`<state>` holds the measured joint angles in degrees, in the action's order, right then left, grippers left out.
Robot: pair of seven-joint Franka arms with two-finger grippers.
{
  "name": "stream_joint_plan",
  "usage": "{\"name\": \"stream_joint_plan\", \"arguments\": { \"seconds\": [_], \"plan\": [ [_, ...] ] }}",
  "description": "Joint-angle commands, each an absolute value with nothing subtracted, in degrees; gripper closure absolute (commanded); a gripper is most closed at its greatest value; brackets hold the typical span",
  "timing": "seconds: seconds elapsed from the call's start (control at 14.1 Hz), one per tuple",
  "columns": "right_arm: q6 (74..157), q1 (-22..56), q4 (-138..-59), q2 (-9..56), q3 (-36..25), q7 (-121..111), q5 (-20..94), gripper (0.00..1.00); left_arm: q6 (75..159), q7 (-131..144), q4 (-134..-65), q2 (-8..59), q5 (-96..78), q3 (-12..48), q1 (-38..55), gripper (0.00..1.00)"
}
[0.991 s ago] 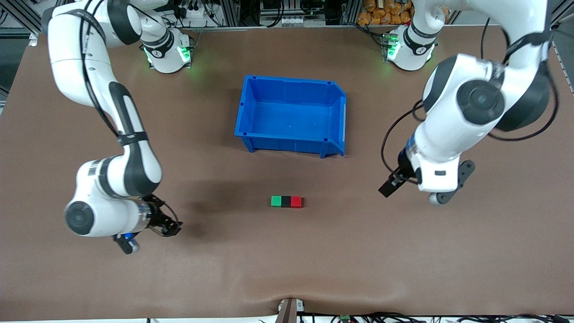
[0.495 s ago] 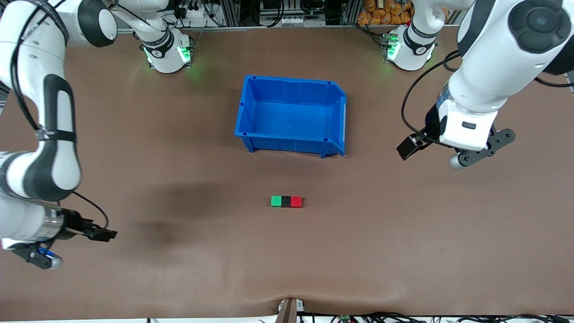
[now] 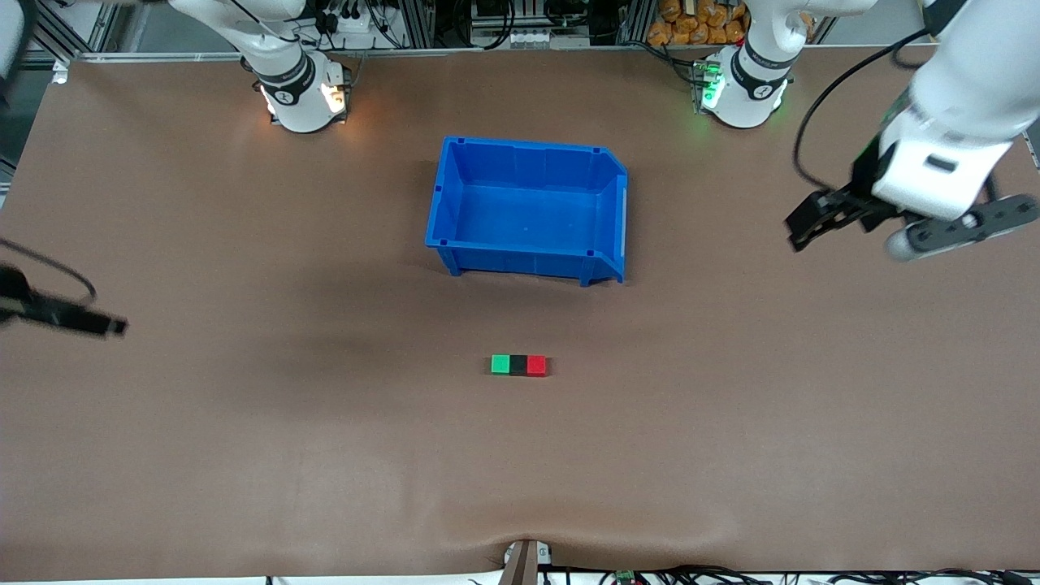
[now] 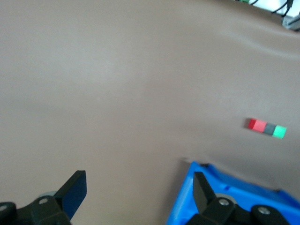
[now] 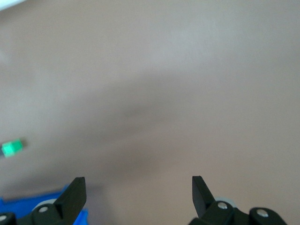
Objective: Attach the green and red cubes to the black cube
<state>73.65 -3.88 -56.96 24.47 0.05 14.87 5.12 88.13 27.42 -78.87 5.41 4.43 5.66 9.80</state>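
The green cube (image 3: 500,364), the black cube (image 3: 518,365) and the red cube (image 3: 536,365) lie touching in one row on the brown table, black in the middle, nearer to the front camera than the blue bin. The left wrist view shows the row too: red cube (image 4: 253,124), black cube (image 4: 268,128), green cube (image 4: 280,131). The right wrist view shows only the green cube (image 5: 11,148) and a sliver of the black cube. My left gripper (image 3: 800,230) (image 4: 139,187) is open and empty, up over the table's left-arm end. My right gripper (image 3: 114,327) (image 5: 139,187) is open and empty over the right-arm end.
An empty blue bin (image 3: 443,219) stands mid-table, farther from the front camera than the cubes; its corner shows in the left wrist view (image 4: 187,206) and the right wrist view (image 5: 18,211). Both arm bases stand along the table's top edge.
Both arms have pulled away from the cubes toward their own ends of the table. The right arm has gone almost out of the front view. The cube row has not moved.
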Motion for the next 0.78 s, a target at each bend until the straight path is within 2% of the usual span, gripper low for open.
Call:
{"name": "stream_joint_plan", "arguments": {
  "seconds": [0.0,0.21,0.35,0.42,0.64,0.71],
  "plan": [
    [73.47,-1.76,-68.25,15.85,0.70,14.24,3.16,0.00,84.75,20.67,-82.53,-0.17,5.01,5.80,8.09,0.00],
    [80.22,-1.06,-84.06,5.83,0.79,14.15,3.16,0.00,80.51,20.57,-87.08,-5.78,4.92,4.66,7.91,0.00],
    [85.06,2.27,-89.98,2.04,0.70,14.33,2.55,0.00,80.16,16.90,-87.36,-6.68,4.66,4.31,6.78,0.00],
    [86.12,2.81,-89.65,2.11,0.70,14.33,0.90,0.00,80.16,16.44,-87.71,-7.20,4.66,4.57,6.16,0.00],
    [85.96,2.99,-79.05,4.03,0.62,14.50,-1.14,0.00,80.42,15.47,-89.56,-9.04,4.57,4.57,6.06,0.00],
    [85.87,2.99,-78.23,4.56,0.62,14.24,-1.93,0.00,80.33,15.38,-89.56,-9.40,4.48,4.57,5.98,0.00]
  ]
}}
